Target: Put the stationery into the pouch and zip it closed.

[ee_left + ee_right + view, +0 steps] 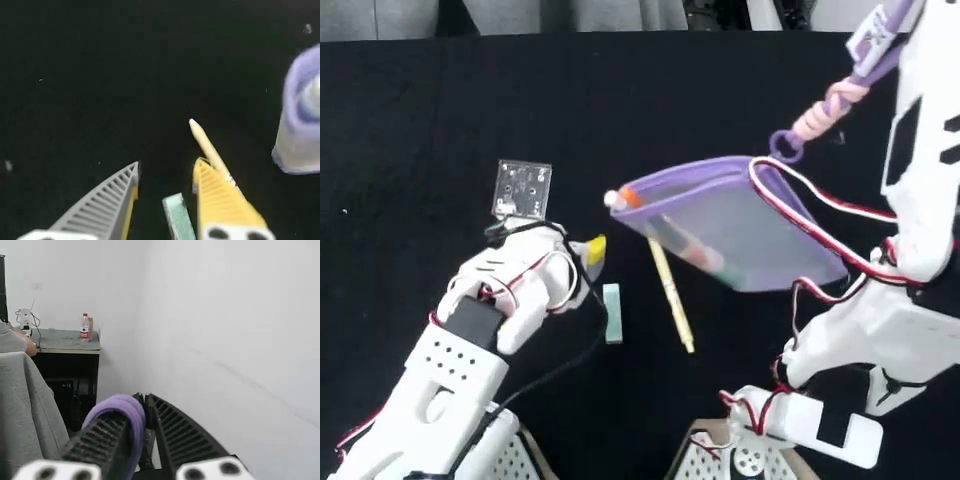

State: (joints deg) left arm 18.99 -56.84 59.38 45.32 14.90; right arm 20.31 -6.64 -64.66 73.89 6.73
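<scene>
Black tabletop [440, 110] carries a pencil [670, 295] and a green eraser [612, 313] just beside the left pincer [168, 164], its jaws partly open and empty. Right pincer [142, 399] clamps the purple pouch [760, 240] by its strap, tilted, a pen [685, 245] inside.

counts, high view | purple pouch [760, 235] 1, centre right | pen [632, 199] inside it 1 | cream pencil [672, 298] 1, centre | green eraser [612, 313] 1, lower centre | clear square card [523, 189] 1, upper left

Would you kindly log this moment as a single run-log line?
left claw: open near eraser | right claw: shut on pouch | pen: in pouch | pencil: on table
</scene>
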